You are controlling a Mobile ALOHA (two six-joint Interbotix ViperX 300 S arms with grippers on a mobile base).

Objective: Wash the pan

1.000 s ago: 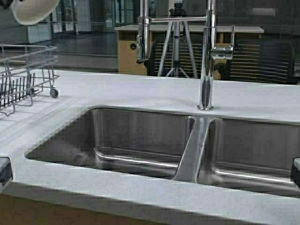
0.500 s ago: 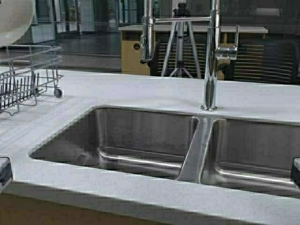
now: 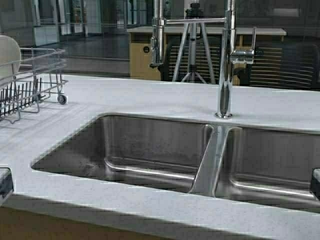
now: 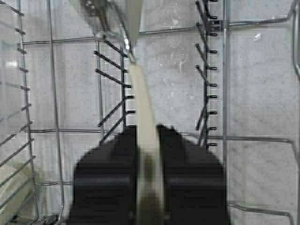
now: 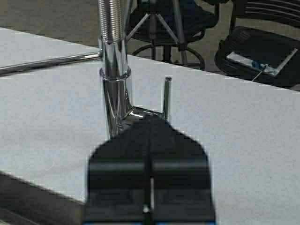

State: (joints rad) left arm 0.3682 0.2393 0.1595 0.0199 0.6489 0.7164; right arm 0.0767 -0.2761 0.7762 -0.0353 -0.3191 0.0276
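Okay so the small round white pan (image 4: 143,117) sits edge-on in my left claw (image 4: 149,173), pinched tight by the rim, hanging over the wire dish rack (image 4: 211,84). In the high view it's only a pale sliver at the far left edge (image 3: 7,57), behind the rack's (image 3: 35,75) top rail, so I can't see all of it from here.

Biggest worry: the grip is on a thin rim and nothing else. If I open up before the pan is seated between the black tines (image 4: 112,61), I reckon it tips over or slides flat onto the speckled white desk (image 3: 150,97). The lower edge could also snag a tine and twist in the pads.

Right claw (image 5: 149,187) is shut on nothing, parked by the tall chrome tap (image 5: 115,70) with its lever (image 5: 167,93) just ahead. A careless nudge there could hit that lever. The steel double sink (image 3: 150,150) looks empty.
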